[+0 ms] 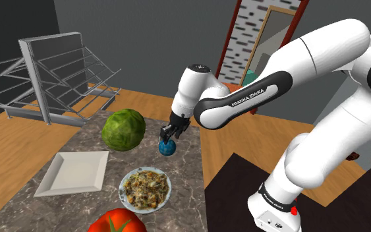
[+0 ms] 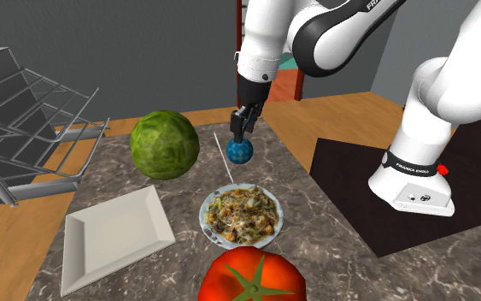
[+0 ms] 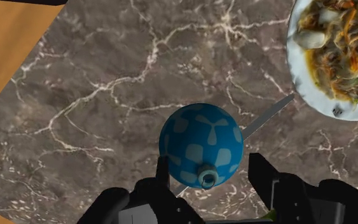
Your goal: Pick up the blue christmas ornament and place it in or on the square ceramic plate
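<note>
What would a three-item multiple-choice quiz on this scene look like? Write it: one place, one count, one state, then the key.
1. The blue ornament is: A) on the square plate; B) just under the pincer; C) on the round plate.
2. Plates on the table: A) one; B) two; C) three.
3. The square plate is: A) empty; B) holding the ornament; C) holding food.
Key: 1B, the pincer sits right above it; 2B, one square, one round; 3A, its surface is bare.

From the end effector [image 1: 169,138] to the square plate [image 1: 73,173] at the surface [image 1: 185,168]'s left edge in the shoulder view, a bare strip lies open between the green cabbage [image 1: 123,129] and the round plate of food [image 1: 145,189], while the tomato [image 1: 116,221] blocks the near edge.
</note>
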Controlling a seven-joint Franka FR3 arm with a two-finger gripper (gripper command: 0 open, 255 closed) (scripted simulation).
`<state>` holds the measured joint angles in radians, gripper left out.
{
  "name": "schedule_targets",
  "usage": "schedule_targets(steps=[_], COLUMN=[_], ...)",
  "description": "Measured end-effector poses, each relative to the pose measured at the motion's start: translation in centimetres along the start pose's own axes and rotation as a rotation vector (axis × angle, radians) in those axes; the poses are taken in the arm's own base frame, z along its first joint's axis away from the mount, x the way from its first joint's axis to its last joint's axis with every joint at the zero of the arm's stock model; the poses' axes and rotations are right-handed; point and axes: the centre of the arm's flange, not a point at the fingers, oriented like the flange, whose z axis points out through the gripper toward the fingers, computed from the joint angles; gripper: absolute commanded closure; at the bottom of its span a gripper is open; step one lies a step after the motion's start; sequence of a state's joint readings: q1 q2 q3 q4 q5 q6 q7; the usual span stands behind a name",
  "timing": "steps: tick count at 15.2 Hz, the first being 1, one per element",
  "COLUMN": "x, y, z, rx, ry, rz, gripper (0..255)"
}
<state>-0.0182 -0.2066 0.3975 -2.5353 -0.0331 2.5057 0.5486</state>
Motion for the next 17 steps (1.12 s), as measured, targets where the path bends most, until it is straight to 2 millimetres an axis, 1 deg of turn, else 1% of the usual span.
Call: schedule_targets(steps=[10,13,17], x=[0.0,0.4,0.7], y=[0.0,0.0,0.0], z=[-0.2,-1.4,-3.5], rx=[0.0,0.0,0.0], ry=[0.0,0.0,0.0], rz=[0.0,0.0,0.0], gripper=[255,255,255])
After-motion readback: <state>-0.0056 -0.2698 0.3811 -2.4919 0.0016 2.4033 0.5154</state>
